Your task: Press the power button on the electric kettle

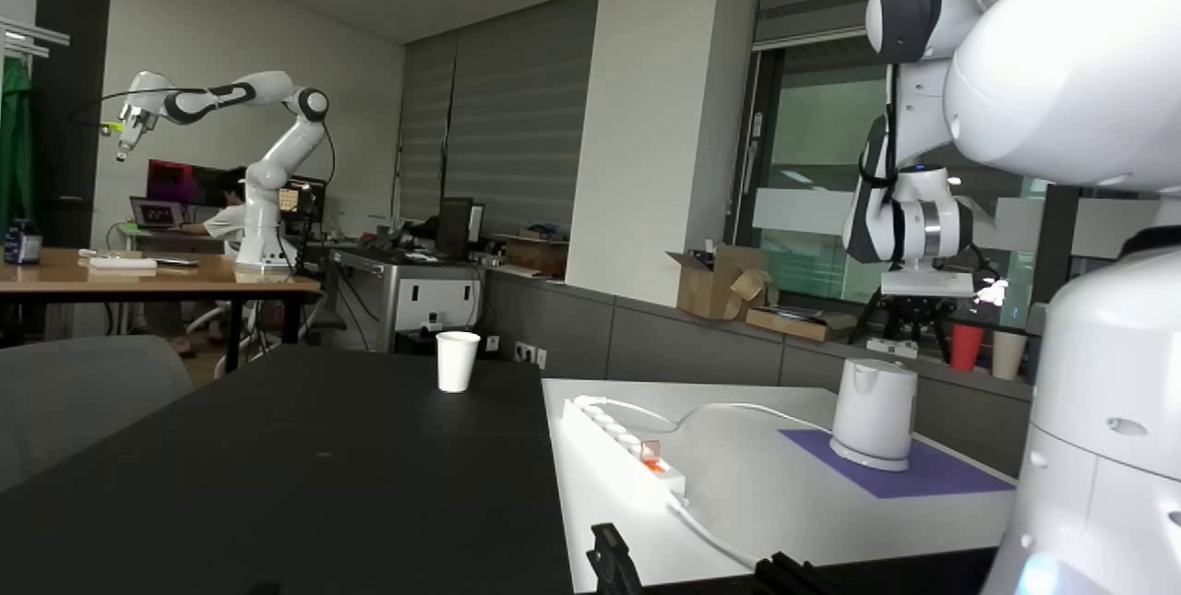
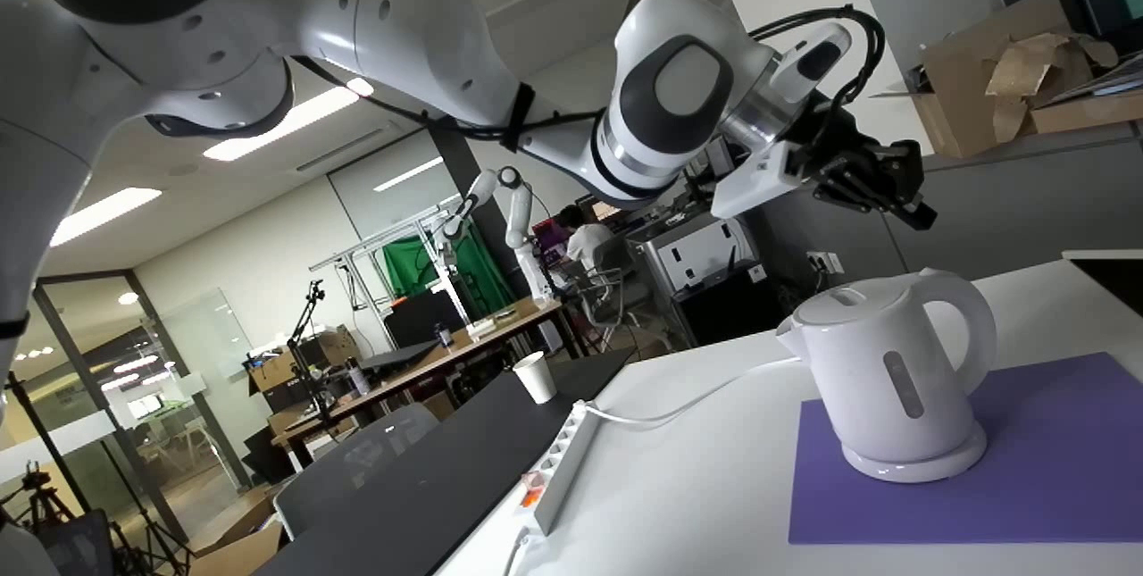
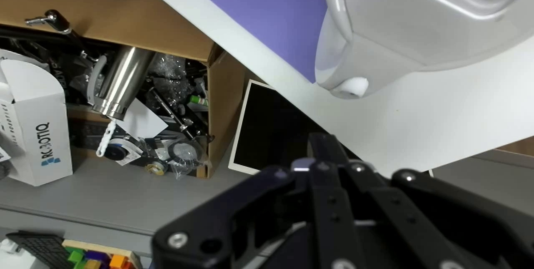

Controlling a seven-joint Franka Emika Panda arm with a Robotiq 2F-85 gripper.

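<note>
The white electric kettle stands upright on its round base in both exterior views. Its handle is on the right in an exterior view. In the wrist view the kettle's top fills the upper right. A small bright white tab shows at the outer end of the handle side there. My black gripper hangs above the kettle, apart from it, angled downward. In the wrist view its fingertips are together with nothing between them, beyond the handle side of the kettle.
A purple mat lies under the kettle on the white table. A power strip and white cable lie beside it. A paper cup stands on the black table. A cardboard box with tools sits past the table edge.
</note>
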